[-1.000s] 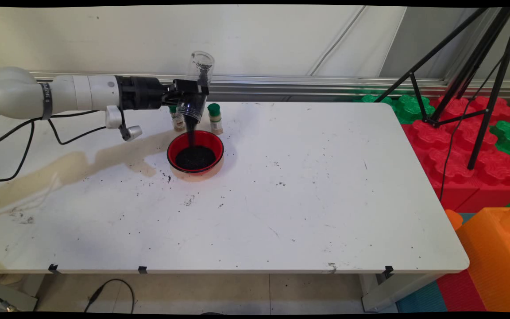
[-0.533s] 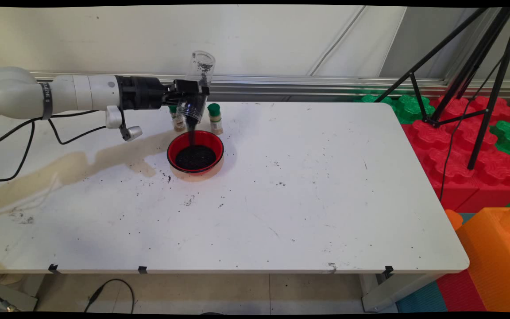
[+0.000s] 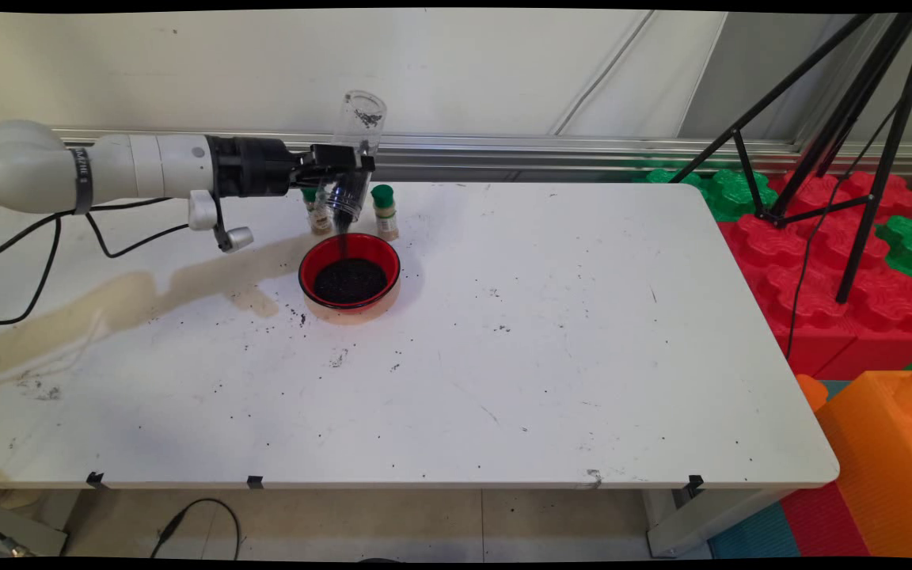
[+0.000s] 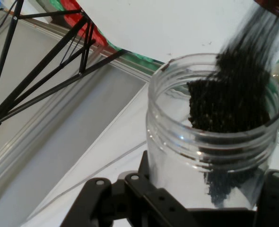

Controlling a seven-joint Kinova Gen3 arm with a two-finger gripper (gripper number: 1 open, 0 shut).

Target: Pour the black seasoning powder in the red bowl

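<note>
My arm (image 3: pixel 68 168) is smooth white, built of rounded tubular links, with a dark band of lettering ringing it near the elbow. Toward the wrist it turns into a ribbed black collar, then my black gripper (image 3: pixel 343 161) of flat angular linkage bars joined by small silvery pivot pins. A small white bracket (image 3: pixel 214 222) ending in a grey cylinder hangs under the wrist. Thin black cables (image 3: pixel 48 257) droop in loops below me

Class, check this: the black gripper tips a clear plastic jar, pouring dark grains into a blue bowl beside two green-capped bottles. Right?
Not quite. The bowl is red, not blue, as the main view shows. The rest holds: the black gripper tips the clear plastic jar, dark grains fall, and two green-capped bottles stand beside.
</note>
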